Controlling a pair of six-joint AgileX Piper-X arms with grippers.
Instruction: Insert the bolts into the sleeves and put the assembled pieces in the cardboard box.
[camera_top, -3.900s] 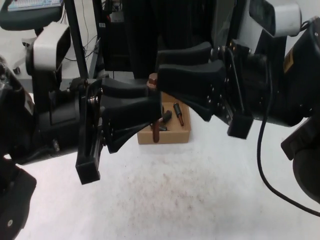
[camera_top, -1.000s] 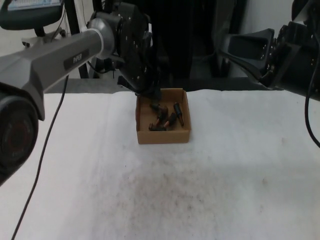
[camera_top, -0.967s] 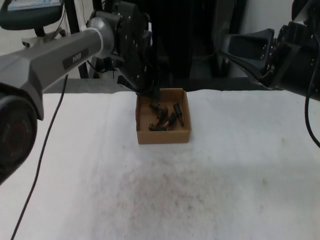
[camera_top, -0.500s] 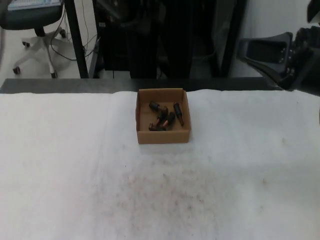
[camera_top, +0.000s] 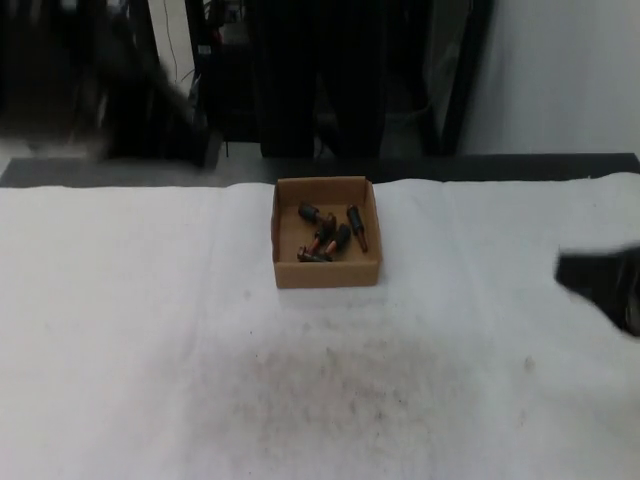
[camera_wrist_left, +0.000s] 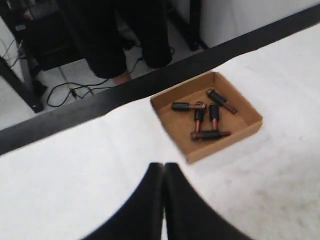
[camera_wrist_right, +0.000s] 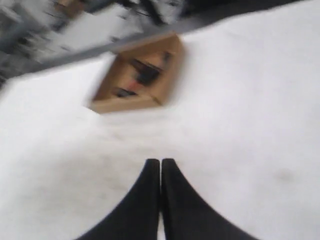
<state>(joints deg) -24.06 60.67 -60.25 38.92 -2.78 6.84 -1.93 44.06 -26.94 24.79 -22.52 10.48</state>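
2 claws, left claw (camera_wrist_left: 163, 166) and right claw (camera_wrist_right: 160, 162) both together, well apart from cardboard box (camera_wrist_left: 225, 143).

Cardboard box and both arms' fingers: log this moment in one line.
brown cardboard box: holds black-and-copper bolt-sleeve pieces | left fingers: shut, empty | right fingers: shut, empty

L gripper (camera_wrist_left: 164, 167) fingers pressed together (nothing btwn); R gripper (camera_wrist_right: 160, 162) likewise, tips touching.

Bright, even light over the white bench (camera_top: 150, 350); cardboard box (camera_top: 327, 273) casts faint shadow.
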